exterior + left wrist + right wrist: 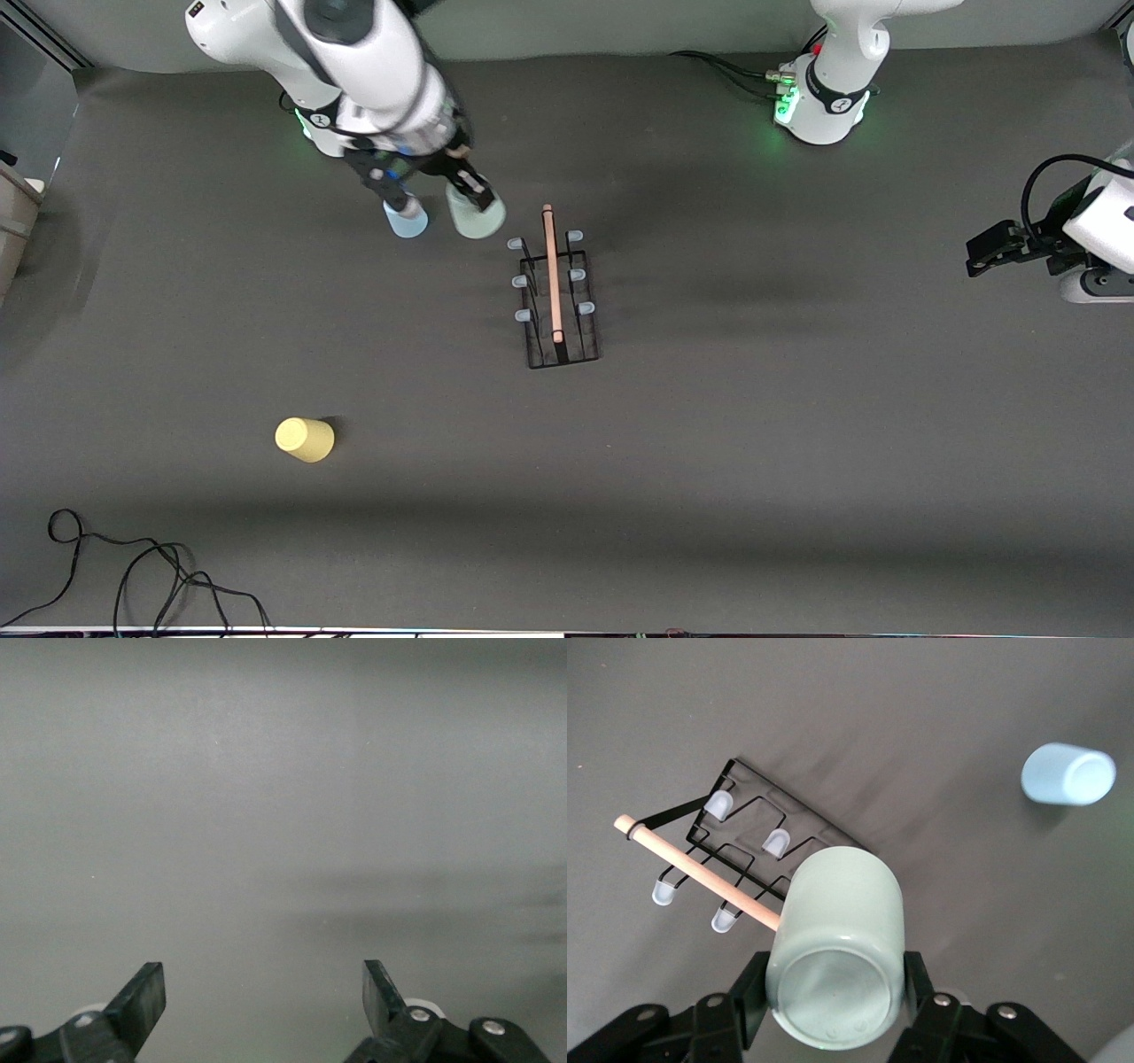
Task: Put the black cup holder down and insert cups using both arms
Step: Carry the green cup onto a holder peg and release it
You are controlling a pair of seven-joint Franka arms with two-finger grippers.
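A loose black cable [133, 576] lies coiled on the grey table [797, 461] at its near edge.

The pale green cup [837, 948] hides one end of the wooden rod [695, 870]; the right claw [443, 202] covers the blue cup [407, 221] partly.

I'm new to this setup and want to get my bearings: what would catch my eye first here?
The right gripper stands out, shut on the pale green cup and holding it up beside the black cup holder, which stands mid-table with its pegs bare. The light blue cup stands on the table under the right arm, and the yellow cup sits alone, nearer the front camera. The left gripper waits open at the left arm's end of the table.
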